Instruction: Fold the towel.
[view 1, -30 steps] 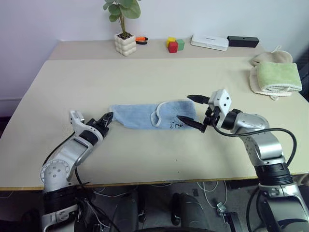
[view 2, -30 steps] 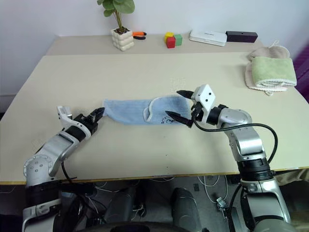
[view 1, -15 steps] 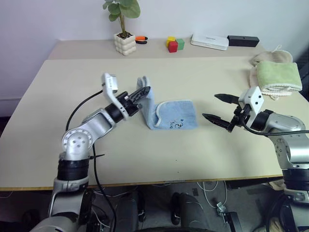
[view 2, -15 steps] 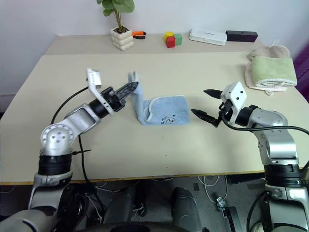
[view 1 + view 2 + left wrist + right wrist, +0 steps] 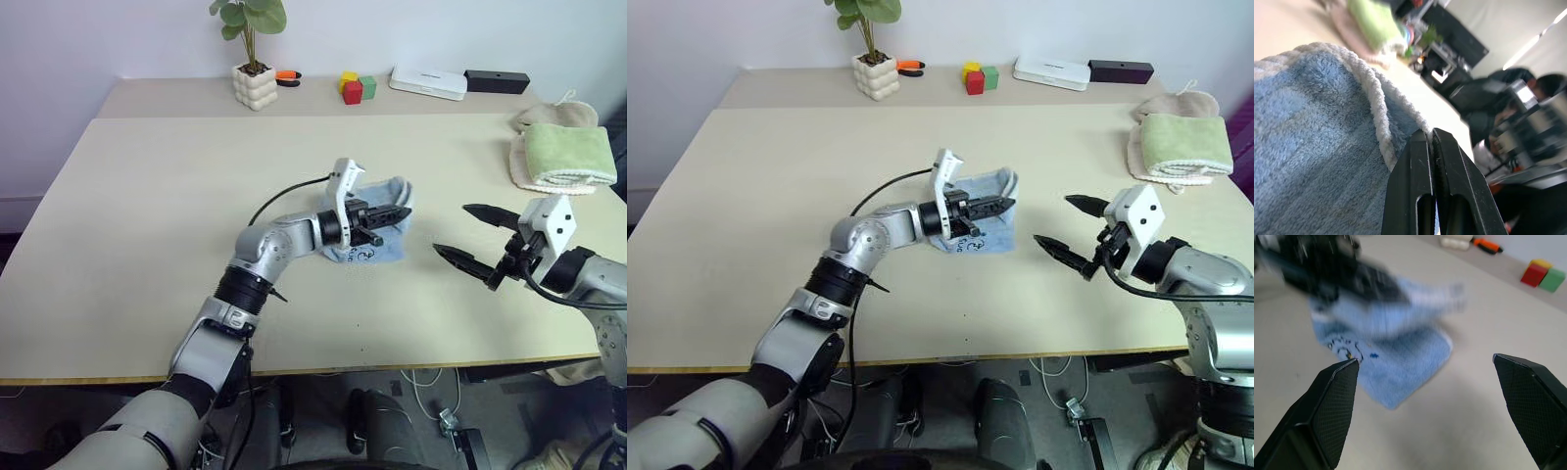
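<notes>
Silver-grey jointed arms, black cables, white wrist housings, black pointed gripper (image 5: 392, 214) fingers.

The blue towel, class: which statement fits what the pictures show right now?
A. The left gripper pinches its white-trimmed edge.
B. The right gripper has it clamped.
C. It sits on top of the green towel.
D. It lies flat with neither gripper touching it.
A: the left gripper is shut on the white-trimmed edge of the towel, while the right gripper hangs open, apart from it.

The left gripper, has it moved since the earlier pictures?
Yes. The left gripper, shut on the towel edge, has carried it across the table toward the green towel side.
</notes>
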{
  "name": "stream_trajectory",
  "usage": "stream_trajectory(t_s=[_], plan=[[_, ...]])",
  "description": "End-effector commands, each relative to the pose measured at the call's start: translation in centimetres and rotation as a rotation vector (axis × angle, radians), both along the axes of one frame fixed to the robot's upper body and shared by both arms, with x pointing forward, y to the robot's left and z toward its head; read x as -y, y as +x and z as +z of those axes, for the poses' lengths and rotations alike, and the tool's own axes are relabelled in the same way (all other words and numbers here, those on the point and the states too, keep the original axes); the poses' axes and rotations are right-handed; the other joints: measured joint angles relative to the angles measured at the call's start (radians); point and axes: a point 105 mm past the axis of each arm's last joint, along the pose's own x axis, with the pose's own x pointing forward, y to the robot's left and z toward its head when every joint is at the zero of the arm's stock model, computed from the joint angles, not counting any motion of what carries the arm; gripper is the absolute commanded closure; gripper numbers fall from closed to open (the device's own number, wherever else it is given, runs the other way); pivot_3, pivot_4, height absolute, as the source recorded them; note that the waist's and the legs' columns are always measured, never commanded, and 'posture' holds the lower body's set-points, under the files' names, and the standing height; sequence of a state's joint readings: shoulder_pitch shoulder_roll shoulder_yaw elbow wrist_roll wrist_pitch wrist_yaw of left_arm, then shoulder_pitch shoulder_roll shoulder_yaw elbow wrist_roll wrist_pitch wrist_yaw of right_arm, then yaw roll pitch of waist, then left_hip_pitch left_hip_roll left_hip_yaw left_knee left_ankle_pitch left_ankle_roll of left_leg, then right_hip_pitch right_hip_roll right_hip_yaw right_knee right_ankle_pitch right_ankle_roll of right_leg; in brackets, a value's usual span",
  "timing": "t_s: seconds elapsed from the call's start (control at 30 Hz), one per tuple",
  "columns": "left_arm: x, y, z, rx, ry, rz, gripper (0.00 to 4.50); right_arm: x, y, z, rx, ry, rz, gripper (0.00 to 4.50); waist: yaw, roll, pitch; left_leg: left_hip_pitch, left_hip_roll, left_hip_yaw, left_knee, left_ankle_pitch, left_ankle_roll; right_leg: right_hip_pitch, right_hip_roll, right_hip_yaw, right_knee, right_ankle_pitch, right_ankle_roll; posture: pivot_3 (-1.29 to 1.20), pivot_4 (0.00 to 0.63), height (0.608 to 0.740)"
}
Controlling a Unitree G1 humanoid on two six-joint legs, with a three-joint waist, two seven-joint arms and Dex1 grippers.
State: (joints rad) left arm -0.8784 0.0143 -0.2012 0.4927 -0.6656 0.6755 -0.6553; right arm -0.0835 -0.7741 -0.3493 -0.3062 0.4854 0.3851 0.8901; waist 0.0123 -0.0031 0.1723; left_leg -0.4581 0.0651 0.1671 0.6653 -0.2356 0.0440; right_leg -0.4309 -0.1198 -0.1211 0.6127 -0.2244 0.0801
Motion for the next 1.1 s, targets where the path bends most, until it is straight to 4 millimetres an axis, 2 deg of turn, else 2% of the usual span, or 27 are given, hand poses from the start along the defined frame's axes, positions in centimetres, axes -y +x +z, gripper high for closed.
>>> stream_trajectory(t_s=[0.03, 0.13, 0.23, 0.47, 0.6, 0.7, 0.83, 0.97, 1.07, 1.1], plan=[[0.6, 0.4, -0.2, 0.02, 0.033, -0.004, 4.47, 0.0, -0.8, 1.4, 0.053, -0.005, -0.024, 0.0, 0.0, 0.0, 0.0, -0.001, 0.0, -0.001, 0.0, 0.0, 0.0, -0.001, 0.0, 0.0, 0.0, 0.0, 0.0, 0.0, 0.15, 0.74], [1.0, 0.5, -1.1, 0.011, 0.064, -0.005, 4.47, -0.1, -1.0, 1.6, 0.06, 0.002, -0.034, 0.0, 0.0, 0.0, 0.0, -0.003, -0.001, -0.003, 0.0, 0.0, 0.0, -0.003, 0.001, -0.001, 0.001, 0.0, 0.0, 0.0, 0.15, 0.74], [1.2, 0.1, -1.2, -0.005, 0.051, -0.031, 3.58, -0.2, -1.1, 1.8, 0.062, 0.004, -0.034, 0.0, 0.001, 0.0, 0.0, -0.004, -0.001, -0.003, 0.001, 0.0, 0.0, -0.003, 0.0, -0.001, 0.001, 0.0, 0.0, 0.0, 0.15, 0.74], [1.3, -0.7, -0.4, 0.016, 0.004, -0.053, 0.03, -0.1, -0.4, 1.9, 0.062, 0.013, -0.026, 0.0, 0.0, 0.0, 0.0, -0.004, -0.001, -0.004, 0.001, 0.001, 0.001, -0.002, 0.001, -0.001, 0.001, 0.0, 0.0, 0.0, 0.15, 0.74], [0.7, -2.1, 1.6, 0.069, -0.068, -0.123, 0.03, 0.1, 0.6, 2.2, 0.078, 0.016, -0.028, 0.0, -0.001, 0.0, 0.0, -0.004, -0.001, -0.004, 0.001, 0.001, 0.001, -0.002, 0.001, -0.001, 0.002, 0.0, 0.0, 0.0, 0.15, 0.74], [-0.1, -3.9, 2.9, 0.097, -0.128, -0.195, 0.03, 0.6, 1.6, 2.7, 0.111, 0.017, -0.054, 0.0, -0.002, 0.0, 0.0, -0.003, -0.001, -0.004, 0.001, 0.001, 0.0, -0.002, 0.001, -0.001, 0.002, 0.001, 0.001, 0.0, 0.15, 0.74], [-1.1, -3.9, 3.2, 0.186, -0.12, -0.147, 0.03, 1.3, 3.1, 3.6, 0.167, 0.022, -0.101, 0.0, 0.001, 0.001, 0.0, -0.003, -0.001, -0.004, 0.003, 0.001, 0.0, -0.002, 0.001, -0.001, 0.004, 0.002, 0.004, 0.0, 0.15, 0.74], [-3.3, -1.4, 5.8, 0.206, -0.234, 0.038, 0.03, 0.8, 3.6, 4.4, 0.179, 0.124, -0.09, 0.0, 0.0, 0.0, 0.0, -0.003, -0.001, -0.005, 0.004, 0.001, 0.0, -0.001, 0.001, -0.001, 0.004, 0.002, 0.004, 0.0, 0.15, 0.74], [-5.9, 0.9, 6.8, 0.191, -0.297, 0.197, 0.03, -1.1, 3.8, 4.7, 0.17, 0.285, -0.059, 0.0, -0.001, 0.0, 0.0, -0.003, -0.001, -0.005, 0.004, 0.002, 0.0, -0.001, 0.001, -0.002, 0.005, 0.002, 0.004, 0.0, 0.15, 0.74], [-6.8, 1.6, 6.8, 0.188, -0.311, 0.25, 0.56, -2.4, 3.9, 4.4, 0.158, 0.346, -0.049, 0.55, -0.005, 0.001, 0.0, -0.003, -0.001, -0.005, 0.004, 0.002, 0.0, -0.001, 0.001, -0.002, 0.005, 0.003, 0.004, 0.0, 0.15, 0.74]])
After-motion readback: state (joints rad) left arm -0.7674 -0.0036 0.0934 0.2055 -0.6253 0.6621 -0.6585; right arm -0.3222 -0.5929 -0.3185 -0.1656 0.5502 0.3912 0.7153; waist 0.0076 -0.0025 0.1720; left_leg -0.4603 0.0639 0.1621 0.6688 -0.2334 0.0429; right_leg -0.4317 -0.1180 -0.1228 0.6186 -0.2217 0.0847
